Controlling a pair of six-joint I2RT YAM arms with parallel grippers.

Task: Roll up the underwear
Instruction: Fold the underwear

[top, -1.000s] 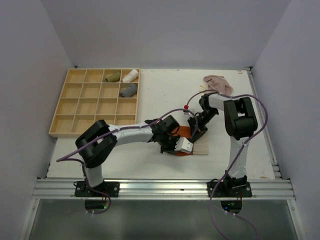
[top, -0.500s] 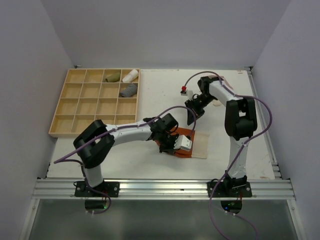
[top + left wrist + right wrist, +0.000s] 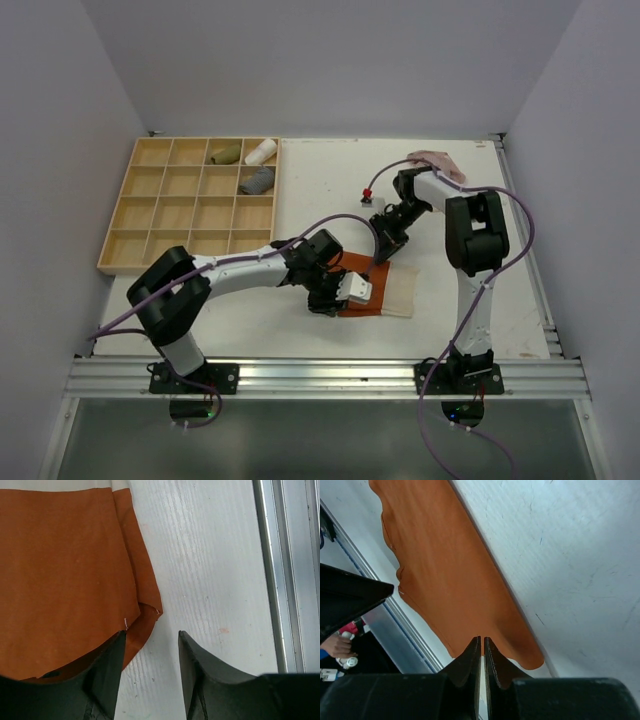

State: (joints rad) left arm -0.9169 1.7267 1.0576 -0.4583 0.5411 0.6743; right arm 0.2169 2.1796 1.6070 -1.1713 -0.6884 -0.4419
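Toward the worktop's (image 3: 320, 180) front edge, the left gripper (image 3: 150, 634) stands with its jaws apart, one finger overlapping the rust-orange underwear's (image 3: 65, 570) hem. That garment lies flat on the white table, with a pale beige part at its right side. At its far edge the right gripper (image 3: 482, 639) is closed to a sliver; whether it pinches fabric is unclear. The pale pink underwear (image 3: 438, 162) sits in the far right corner. The wooden tray (image 3: 160, 213) at far left holds green (image 3: 225, 154), white (image 3: 261, 151) and grey (image 3: 257, 180) rolls.

Orange underwear (image 3: 65, 580): matt smooth cloth. Table (image 3: 210, 570): white, grainy, w/ fine scratches. My left fingers (image 3: 200, 670): black matt plastic. Tray (image 3: 150, 267): bare wood.
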